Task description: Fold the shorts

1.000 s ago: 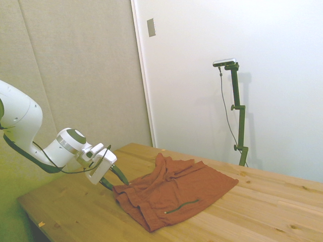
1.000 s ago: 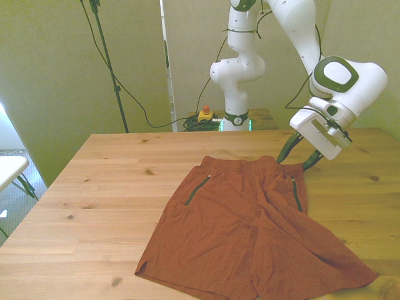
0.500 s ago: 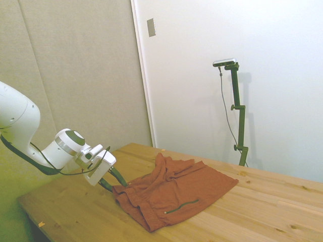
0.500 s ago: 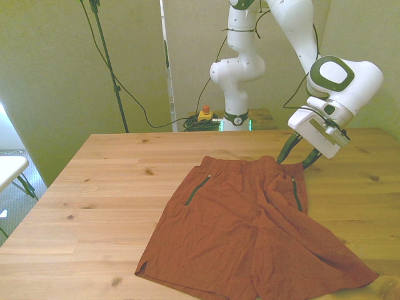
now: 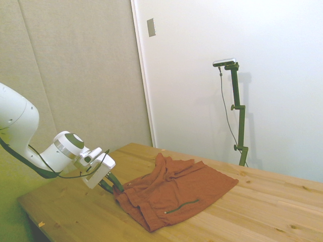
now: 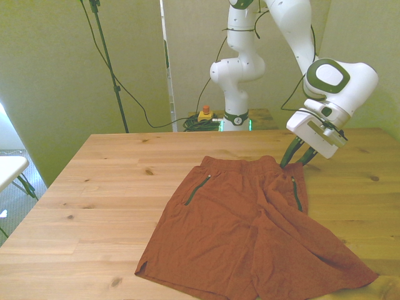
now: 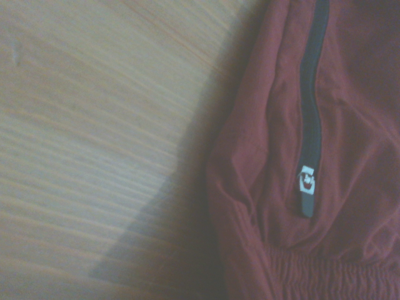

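1. Gripping looked to be the step in hand: the gripper (image 6: 297,156) sat low at the waistband corner of the shorts (image 6: 250,231), on the front view's right, its dark fingers about half open at the cloth edge.
2. Whether fabric was truly pinched between them could not be told; the tips were too small and dark in both the side and front views.
3. The shorts lay spread flat on the wooden table (image 6: 94,200), waistband toward the robot's base and both legs trailing away from it.
4. Doing this well probably meant catching the gathered waistband itself, not only the thin layer beside it, since the wrist view showed the zipper (image 7: 310,119) and its white pull tab (image 7: 306,180) lying just beside the gathered hem.
5. A pinch on the thick band would likely carry the whole side over without the cloth slipping out.
6. Lifting only slightly before sweeping across should keep the far half anchored on the table.
7. Open wood lay beyond the shorts on the front view's left, giving room for a sideways fold.
8. The leg hem (image 6: 350,275) farthest from the waistband lay near the table's edge, so dragging that way risked cloth sliding off.
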`<state>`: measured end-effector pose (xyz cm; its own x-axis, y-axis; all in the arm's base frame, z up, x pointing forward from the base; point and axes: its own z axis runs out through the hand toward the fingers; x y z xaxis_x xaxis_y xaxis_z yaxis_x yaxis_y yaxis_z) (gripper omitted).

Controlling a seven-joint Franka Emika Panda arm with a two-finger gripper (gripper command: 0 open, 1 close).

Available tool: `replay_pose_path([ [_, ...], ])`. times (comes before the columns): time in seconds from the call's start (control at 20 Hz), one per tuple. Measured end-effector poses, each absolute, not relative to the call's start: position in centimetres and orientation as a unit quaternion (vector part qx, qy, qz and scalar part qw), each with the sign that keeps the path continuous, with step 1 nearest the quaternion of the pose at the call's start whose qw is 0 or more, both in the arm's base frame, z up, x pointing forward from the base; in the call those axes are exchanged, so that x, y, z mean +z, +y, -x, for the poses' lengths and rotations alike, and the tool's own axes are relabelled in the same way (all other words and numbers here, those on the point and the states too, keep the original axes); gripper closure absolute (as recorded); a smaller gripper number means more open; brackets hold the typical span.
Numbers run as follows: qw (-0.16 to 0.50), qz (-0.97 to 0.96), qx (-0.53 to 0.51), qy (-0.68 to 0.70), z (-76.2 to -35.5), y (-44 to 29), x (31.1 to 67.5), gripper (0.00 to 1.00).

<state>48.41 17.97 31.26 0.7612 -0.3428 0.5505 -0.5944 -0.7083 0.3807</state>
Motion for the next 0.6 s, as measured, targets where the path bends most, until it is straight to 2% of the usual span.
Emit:
replay_pose_path([
  [0.6, 0.286, -0.898, 0.215, -0.256, -46.6, 16.7, 30.3, 1.00],
])
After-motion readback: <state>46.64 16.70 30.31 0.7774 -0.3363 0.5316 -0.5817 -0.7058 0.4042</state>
